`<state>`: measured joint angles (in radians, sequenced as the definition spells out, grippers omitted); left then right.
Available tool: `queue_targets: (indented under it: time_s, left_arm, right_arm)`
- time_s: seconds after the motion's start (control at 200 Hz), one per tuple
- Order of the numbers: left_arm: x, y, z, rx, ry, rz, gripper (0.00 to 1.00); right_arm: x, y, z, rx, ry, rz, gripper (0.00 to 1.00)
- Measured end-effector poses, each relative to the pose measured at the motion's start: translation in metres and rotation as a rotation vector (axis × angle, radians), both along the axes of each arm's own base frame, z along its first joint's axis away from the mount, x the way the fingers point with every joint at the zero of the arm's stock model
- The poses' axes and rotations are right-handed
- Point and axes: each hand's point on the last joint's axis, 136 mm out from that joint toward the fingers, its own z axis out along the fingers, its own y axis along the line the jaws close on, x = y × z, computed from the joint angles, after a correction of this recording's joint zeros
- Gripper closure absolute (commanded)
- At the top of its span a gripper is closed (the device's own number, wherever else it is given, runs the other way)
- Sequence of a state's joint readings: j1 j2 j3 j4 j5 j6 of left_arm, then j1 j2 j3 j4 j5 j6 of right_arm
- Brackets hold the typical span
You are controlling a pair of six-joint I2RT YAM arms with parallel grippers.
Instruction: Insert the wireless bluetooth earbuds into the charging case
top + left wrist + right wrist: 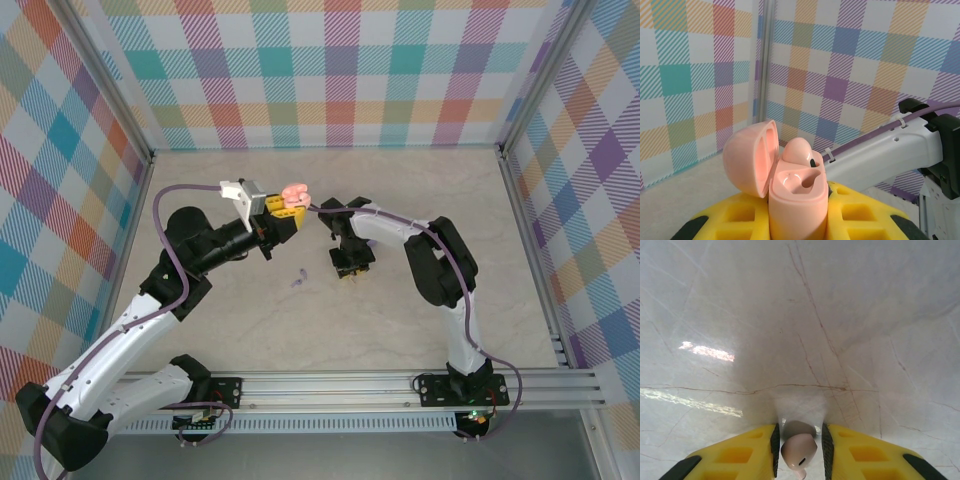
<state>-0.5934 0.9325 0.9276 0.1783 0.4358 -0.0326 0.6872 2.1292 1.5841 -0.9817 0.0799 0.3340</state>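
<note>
Top external view has the left end effector raised over the middle of the tabletop, its yellow fingers clamped together on a pink charging case. From the left wrist camera the case stands upright between those fingers with its lid hinged open to the left. The near well is empty. A rounded pink piece with a small dark spot sits in the far well and looks like an earbud already seated, though that is not certain. Behind the case, the white link of the right arm crosses in front of the plaid wall.

The right end effector points down at the tabletop, just to the right of the case and lower than it. In the right wrist view a pale pink earbud lies between the yellow fingers, its stem toward the camera, with its reflection on the glossy marbled surface just beyond it. The dark pads stand narrowly on either side of the earbud. They are not pressing on it.

Two lilac earbuds lie together on the tabletop, near the right end effector and a little to its left, touching neither arm.
</note>
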Motion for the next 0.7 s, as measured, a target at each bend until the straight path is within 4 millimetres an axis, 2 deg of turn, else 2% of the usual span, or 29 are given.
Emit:
queue_targets:
  time_s: [0.33, 0.535, 0.7]
  left_arm:
    - [0.0006, -0.0004, -0.0007, 0.001, 0.002, 0.0, 0.79]
    - [0.001, -0.0007, -0.0013, 0.002, 0.003, 0.0, 0.79]
    - [0.002, -0.0015, -0.0027, 0.004, 0.008, 0.0, 0.79]
  right_arm:
    - [-0.0014, -0.0006, 0.0001, -0.003, 0.005, 0.015, 0.7]
    - [-0.0021, -0.0007, 0.0001, -0.003, 0.008, 0.015, 0.78]
    - [-0.0015, -0.0014, 0.0005, -0.003, 0.006, 0.0, 0.79]
